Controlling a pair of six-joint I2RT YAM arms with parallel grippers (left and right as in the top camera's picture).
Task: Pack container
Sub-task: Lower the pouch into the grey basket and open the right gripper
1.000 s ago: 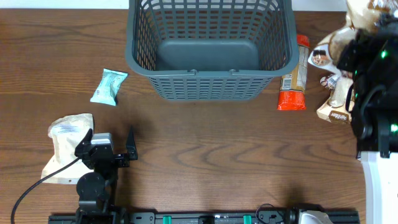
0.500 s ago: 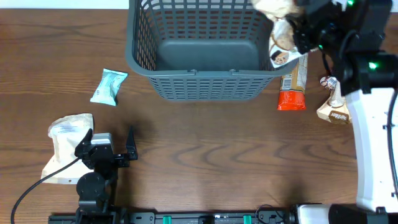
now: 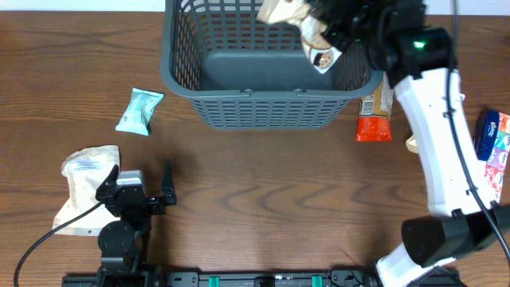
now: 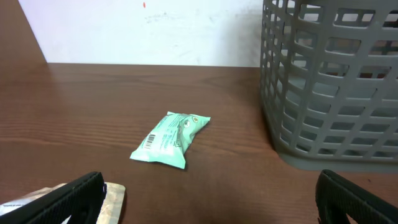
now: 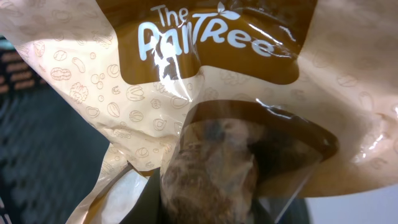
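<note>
container, slotted grey plastic, glossy snack bag

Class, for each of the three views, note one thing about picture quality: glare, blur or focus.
Overhead: even light, the basket sharp, the bag over it slightly smeared. Left wrist: the packet is crisp, the fingers at the bottom corners dark and soft. Right wrist: the bag fills the frame, with white glare streaks on its wrinkled film.

Robotics lab bench, brown wood-grain table, bare white wall far ahead of the jaws of the left gripper, black mounting rail behind them, loose black cable, snack packets scattered about.
</note>
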